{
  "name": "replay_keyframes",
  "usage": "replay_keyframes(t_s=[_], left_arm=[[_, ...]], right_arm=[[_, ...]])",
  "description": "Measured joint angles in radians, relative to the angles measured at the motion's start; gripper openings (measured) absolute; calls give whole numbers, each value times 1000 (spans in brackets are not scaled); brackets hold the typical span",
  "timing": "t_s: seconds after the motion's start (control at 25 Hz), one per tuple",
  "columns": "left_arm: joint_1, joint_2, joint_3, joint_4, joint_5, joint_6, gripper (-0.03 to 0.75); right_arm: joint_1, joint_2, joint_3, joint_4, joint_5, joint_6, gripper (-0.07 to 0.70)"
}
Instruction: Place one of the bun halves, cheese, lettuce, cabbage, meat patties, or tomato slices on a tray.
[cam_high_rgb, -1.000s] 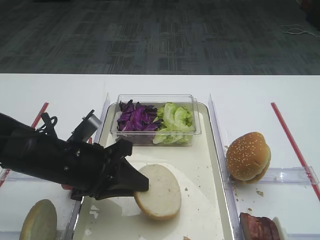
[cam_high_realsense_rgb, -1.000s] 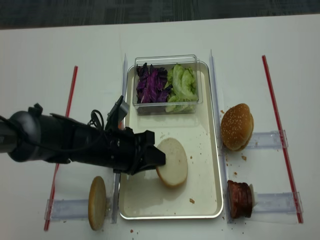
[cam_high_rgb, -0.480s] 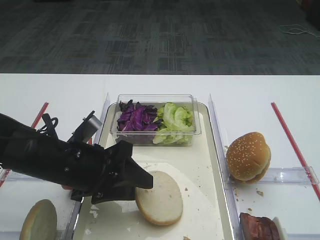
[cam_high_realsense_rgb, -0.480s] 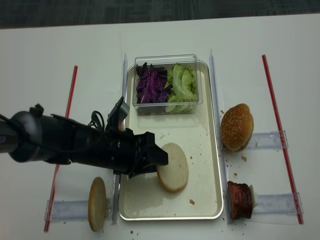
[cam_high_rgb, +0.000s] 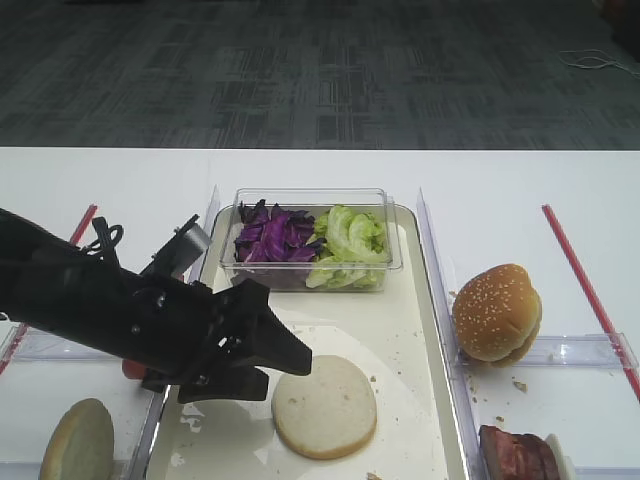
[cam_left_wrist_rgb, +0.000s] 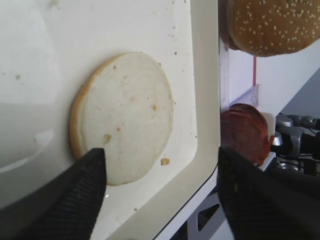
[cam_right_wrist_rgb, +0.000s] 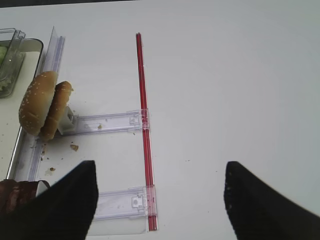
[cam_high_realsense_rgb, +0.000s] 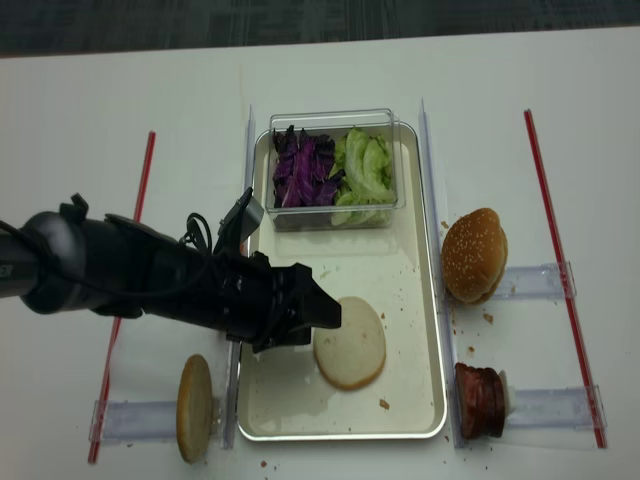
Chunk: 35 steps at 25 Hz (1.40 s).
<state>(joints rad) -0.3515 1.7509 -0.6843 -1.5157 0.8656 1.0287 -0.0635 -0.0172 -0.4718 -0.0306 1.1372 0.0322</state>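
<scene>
The left gripper (cam_high_rgb: 285, 362) hangs low over the tray (cam_high_rgb: 420, 340), its dark fingers spread apart with nothing between them; their tips sit just left of a bun half (cam_high_rgb: 325, 405) and do not touch it in the overhead view. That bun half lies flat, cut face up, on the near middle of the tray, with bare tray on all sides and its right edge near the tray's right rim in the left wrist view. The right gripper (cam_right_wrist_rgb: 155, 200) is spread too, holding nothing, over bare white surface (cam_right_wrist_rgb: 225, 90) well to the right.

Counted: two bun halves, the second (cam_high_realsense_rgb: 195, 407) standing on edge in a clear holder left of the tray's near corner. One whole sesame bun (cam_high_rgb: 496, 312) rests on a clear holder right of the tray. One clear plastic box (cam_high_rgb: 312, 240) sits at the tray's far end, holding one heap of purple cabbage (cam_high_rgb: 272, 236) on the left and one heap of lettuce (cam_high_rgb: 348, 246) on the right. One clump of meat patties (cam_high_realsense_rgb: 479, 398) stands near the right front; how many pieces cannot be told. Two red strips (cam_high_realsense_rgb: 564, 270) bound the work area, one on each side.

The middle of the tray between box and bun half is open. No writing can be read.
</scene>
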Motion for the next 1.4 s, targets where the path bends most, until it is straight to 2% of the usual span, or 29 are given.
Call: replay_keyframes(t_s=[0.28, 0.44, 0.52, 0.68, 0.88, 0.92, 1.08, 1.4], left_arm=[[0, -40, -101, 327, 23, -233, 452], [0, -112, -175, 579, 37, -445, 452], [0, -135, -216, 738, 65, -559, 452], [1, -154, -303, 974, 160, -710, 442], [1, -157, -397, 1146, 303, -858, 419], [1, -159, -412, 1183, 318, -889, 419], [1, -159, -451, 1290, 341, -965, 418], [2, -159, -485, 1316, 343, -994, 419]], right_arm=[[0, 0, 0, 0, 0, 0, 531], [0, 0, 0, 0, 0, 0, 531], [0, 0, 0, 0, 0, 0, 531], [0, 0, 0, 0, 0, 0, 531], [0, 0, 0, 0, 0, 0, 531], [0, 0, 0, 0, 0, -2, 531], [0, 0, 0, 0, 0, -2, 531], [0, 0, 0, 0, 0, -2, 531]])
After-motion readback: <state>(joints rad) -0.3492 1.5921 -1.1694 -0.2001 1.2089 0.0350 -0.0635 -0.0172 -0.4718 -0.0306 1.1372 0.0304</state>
